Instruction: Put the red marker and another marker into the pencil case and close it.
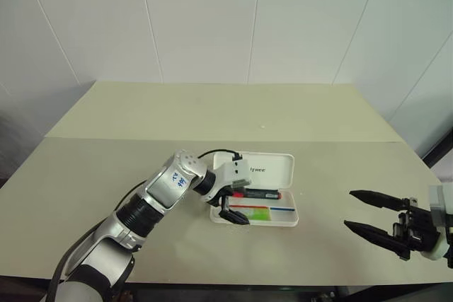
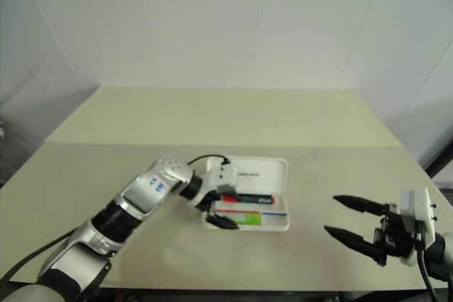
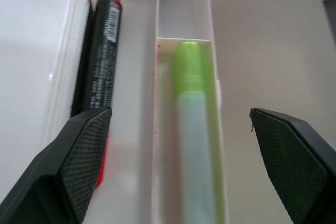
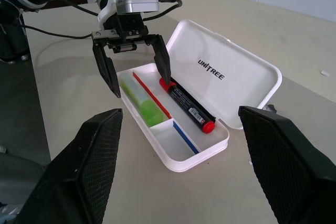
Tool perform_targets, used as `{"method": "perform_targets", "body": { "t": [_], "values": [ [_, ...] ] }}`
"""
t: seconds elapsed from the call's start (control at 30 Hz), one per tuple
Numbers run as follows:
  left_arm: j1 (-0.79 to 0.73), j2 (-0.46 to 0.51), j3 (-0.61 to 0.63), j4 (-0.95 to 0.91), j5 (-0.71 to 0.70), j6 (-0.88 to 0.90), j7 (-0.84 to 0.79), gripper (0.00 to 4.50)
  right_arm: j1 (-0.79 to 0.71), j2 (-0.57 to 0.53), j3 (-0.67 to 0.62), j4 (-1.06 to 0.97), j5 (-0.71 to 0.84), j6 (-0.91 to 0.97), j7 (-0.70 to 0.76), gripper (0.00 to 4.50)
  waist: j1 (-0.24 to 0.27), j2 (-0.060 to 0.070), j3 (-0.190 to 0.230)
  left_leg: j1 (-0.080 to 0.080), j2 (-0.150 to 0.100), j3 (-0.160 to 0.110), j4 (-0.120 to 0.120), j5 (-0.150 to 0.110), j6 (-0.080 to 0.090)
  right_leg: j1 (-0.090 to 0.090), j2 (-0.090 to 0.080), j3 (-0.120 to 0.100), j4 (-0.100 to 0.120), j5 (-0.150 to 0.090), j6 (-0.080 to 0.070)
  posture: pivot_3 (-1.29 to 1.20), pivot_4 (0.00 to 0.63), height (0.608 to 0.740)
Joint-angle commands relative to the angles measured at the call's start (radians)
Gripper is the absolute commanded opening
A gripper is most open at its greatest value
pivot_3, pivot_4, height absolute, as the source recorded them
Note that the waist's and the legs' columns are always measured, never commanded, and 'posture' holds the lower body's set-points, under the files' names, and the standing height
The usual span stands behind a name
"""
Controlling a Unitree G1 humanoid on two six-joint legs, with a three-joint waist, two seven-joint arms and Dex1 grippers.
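Pencil case [image 4: 239, 80] open on table [image 1: 141, 118], lid back flat. Red marker [image 4: 187, 104] in tray compartment nearest hinge; green highlighter [image 4: 140, 100] in compartment beside it, across red divider stripe. Both lying flat, fully inside, clear of rim: likely no obstacle to lid. Left gripper [image 4: 133, 65] just above tray, fingers spread wide, empty. Right gripper [image 1: 374, 225] well apart, spread, empty. Remaining: closing lid.
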Motion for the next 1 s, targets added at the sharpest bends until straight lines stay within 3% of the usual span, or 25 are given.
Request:
{"method": "perform_targets", "body": {
  "t": [0.03,0.4,0.77,1.0],
  "values": [
    [-0.005,-0.004,0.006,0.032,0.031,-0.042,0.033,4.49,-0.013,0.004,-0.006,-0.002,-0.001,-0.02,-0.002,4.5,0.0,0.0,0.0,0.0,0.0,0.0,0.0,0.0,0.0,0.0,0.0,0.0,0.0,0.0,0.0,0.0,0.15,0.74],
    [-0.003,0.005,0.022,0.024,0.048,-0.074,0.044,4.49,-0.014,0.008,-0.008,0.003,-0.002,-0.023,0.0,4.5,0.0,0.0,0.0,0.0,0.0,0.0,0.001,0.0,0.0,0.0,0.0,0.0,0.001,0.0,0.0,0.0,0.15,0.74],
    [0.081,0.113,0.133,-0.284,-0.098,0.067,-0.014,4.49,-0.002,0.003,-0.026,0.013,-0.002,-0.028,0.002,4.5,0.0,0.0,0.0,0.0,0.0,0.0,0.0,0.0,0.0,0.0,0.0,0.0,0.001,0.0,0.0,0.0,0.15,0.74],
    [0.164,0.122,0.315,-0.354,-0.265,0.058,-0.005,4.49,-0.14,0.011,0.035,0.154,-0.117,-0.118,-0.048,4.5,-0.002,0.0,0.0,0.002,0.0,0.001,0.001,0.0,0.0,0.001,0.0,0.001,0.002,0.0,0.0,0.0,0.15,0.74]
  ]
}}
